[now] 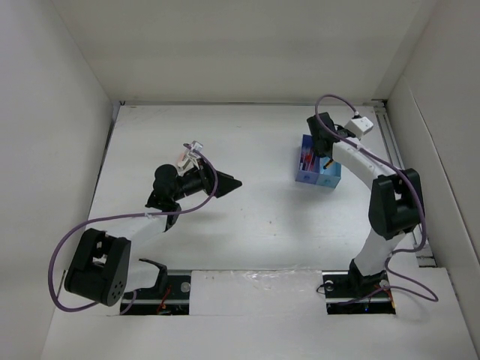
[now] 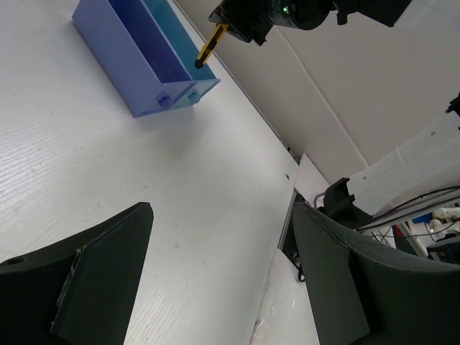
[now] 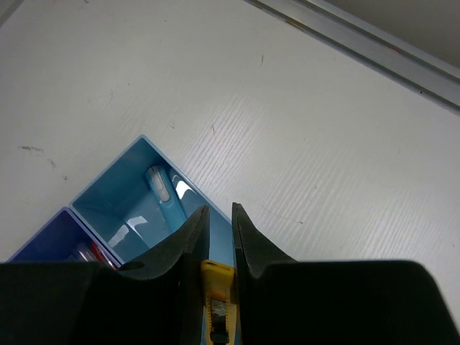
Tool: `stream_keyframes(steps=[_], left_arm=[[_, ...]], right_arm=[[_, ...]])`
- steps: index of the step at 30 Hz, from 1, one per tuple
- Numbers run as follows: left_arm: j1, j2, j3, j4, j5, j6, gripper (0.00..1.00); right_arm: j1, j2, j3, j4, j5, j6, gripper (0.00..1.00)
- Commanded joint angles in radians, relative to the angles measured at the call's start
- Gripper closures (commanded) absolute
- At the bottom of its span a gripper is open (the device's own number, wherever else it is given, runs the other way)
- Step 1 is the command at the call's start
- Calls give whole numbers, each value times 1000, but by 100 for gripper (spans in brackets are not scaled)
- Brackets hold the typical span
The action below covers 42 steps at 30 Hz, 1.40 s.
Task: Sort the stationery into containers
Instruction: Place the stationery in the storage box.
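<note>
The right pincer is clamped on a thin yellow item with a black tip, holding it tip-down over the near wall of the light-blue tray. A pale blue pen lies inside that tray. The dark-blue tray joined to it holds red pens. The left pincer has its jaws spread wide with nothing between them. It hangs over the white tabletop, well apart from the trays.
</note>
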Motion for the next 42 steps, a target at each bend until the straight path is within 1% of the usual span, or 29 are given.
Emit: stream_keyframes(steps=[1, 6, 16, 19, 22, 23, 26, 27, 30, 31, 32, 33, 34, 35, 36, 37, 38, 39, 40, 41, 42], left_arm=[[-2, -1, -8, 49, 17, 8, 24], [-2, 8, 1, 40, 17, 8, 24], [-2, 17, 1, 20, 8, 17, 24], [-2, 17, 10, 11, -2, 28, 24], [-2, 7, 19, -55, -52, 60, 24], [-2, -5, 19, -108, -73, 71, 26], [-2, -33, 30, -213, -216, 115, 26], [-2, -57, 39, -277, -304, 124, 26], [-2, -110, 39, -358, -423, 138, 28], [-2, -123, 39, -369, -487, 138, 28], [-2, -136, 30, -379, -515, 138, 28], [-2, -147, 30, -389, -547, 138, 32], [-2, -165, 30, -418, -620, 138, 34], [-2, -165, 30, -435, -659, 138, 36], [-2, -174, 30, -454, -699, 138, 37], [-2, -174, 30, -493, -739, 129, 42], [-2, -174, 39, -512, -814, 117, 44], [-2, -174, 39, -530, -848, 117, 46], [-2, -174, 52, -549, -880, 102, 47], [-2, -162, 52, -584, -943, 101, 47], [-2, -145, 74, -603, -971, 89, 47]], right_arm=[[9, 12, 57, -40, 59, 18, 100], [9, 55, 66, -49, 77, 27, 100], [19, 86, 86, -49, 68, 36, 100], [39, 104, 86, -49, 68, 45, 96], [48, 113, 86, -60, 68, 67, 75], [48, 113, 86, -69, 68, 76, 61], [57, 103, 86, -80, 68, 101, 45], [66, 94, 86, -80, 68, 101, 36], [77, 35, 86, -80, 77, 101, 27], [86, 17, 86, -69, 66, 89, 27], [100, -3, 74, -46, 56, 88, 27], [109, -47, 59, -36, 55, 72, 27], [118, -72, 48, -25, 42, 61, 26], [130, -98, 34, -7, 20, 50, 26], [162, -156, -5, 42, 8, 38, 26], [183, -187, -30, 78, -10, -2, 36], [202, -218, -58, 124, -38, -37, 43], [241, -250, -117, 223, -122, -72, 55], [258, -308, -145, 269, -173, -129, 86], [273, -336, -173, 314, -229, -157, 95], [287, -360, -199, 355, -335, -181, 100]])
